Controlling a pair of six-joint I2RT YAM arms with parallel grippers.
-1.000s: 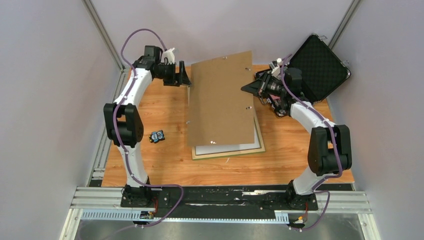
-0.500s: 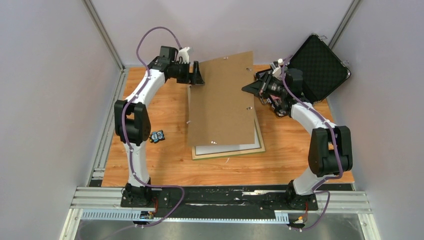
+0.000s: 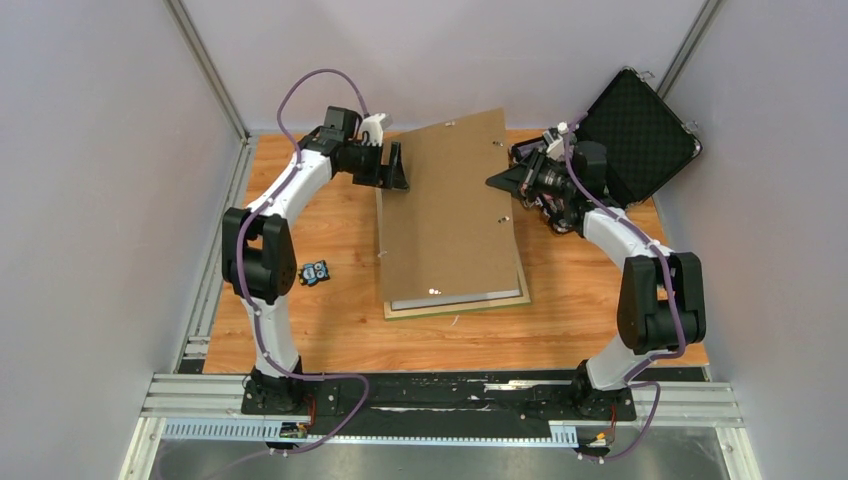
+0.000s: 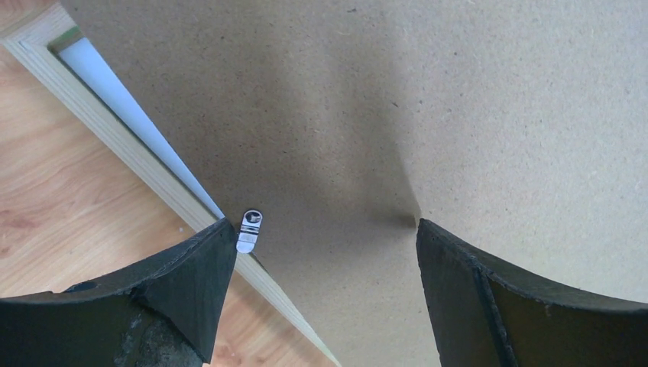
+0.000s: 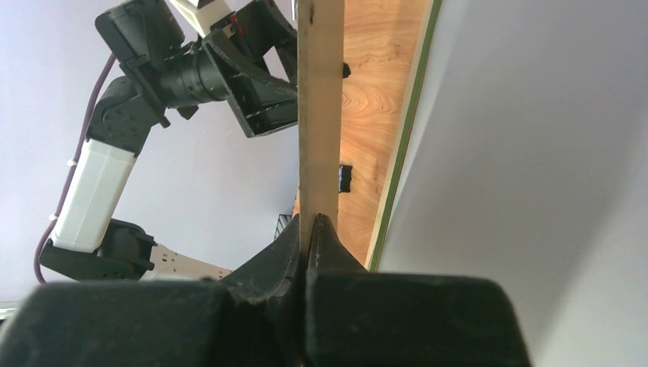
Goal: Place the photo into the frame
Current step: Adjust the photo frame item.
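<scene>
Right gripper (image 5: 313, 229) clenched on tilted board (image 3: 450, 210) edge, left gripper (image 4: 321, 229) released beside it; photo (image 4: 99, 73), probably face-down in frame (image 3: 460, 306) underneath, looks thin and bendy, so grip edges only.

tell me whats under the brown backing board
The frame lies under the backing board, pale back up, a white sheet inside it. Only left and near edges and part of the right one show; the board hides the rest, including whether that sheet is the photo.

backing board (image 3: 450, 210) tilted up over frame (image 3: 455, 307), right gripper (image 3: 497, 180) clamped on its right edge, left gripper (image 3: 400, 166) spread wide at its top-left corner.
</scene>
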